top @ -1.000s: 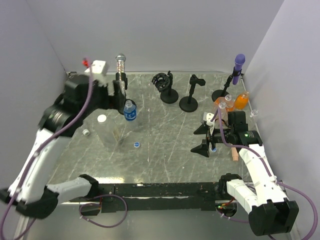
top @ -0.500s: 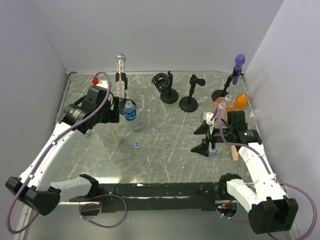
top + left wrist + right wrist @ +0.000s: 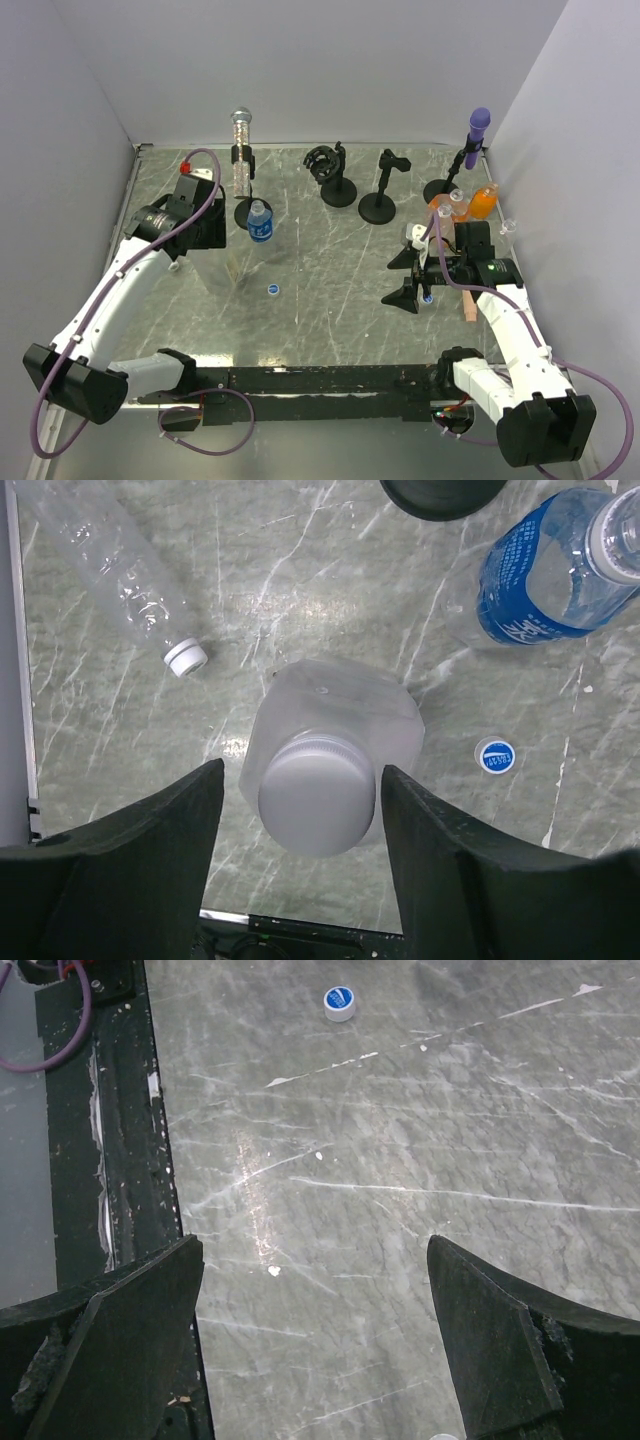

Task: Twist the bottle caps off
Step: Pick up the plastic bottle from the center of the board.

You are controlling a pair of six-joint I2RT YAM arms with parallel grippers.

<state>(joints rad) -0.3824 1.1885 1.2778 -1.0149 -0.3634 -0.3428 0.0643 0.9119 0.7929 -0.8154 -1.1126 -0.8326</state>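
Left wrist view showed the left hand (image 3: 302, 790), its jaws apart, straddling the white cap (image 3: 317, 800) of an upright clear bottle (image 3: 340, 695), while the right hand (image 3: 315, 1260) hung spread wide above the desk (image 3: 400, 1140).

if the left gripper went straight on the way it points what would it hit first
Most likely the pale cap of the clear bottle standing right under the left gripper, between its open jaws; how far off, the view doesn't show.
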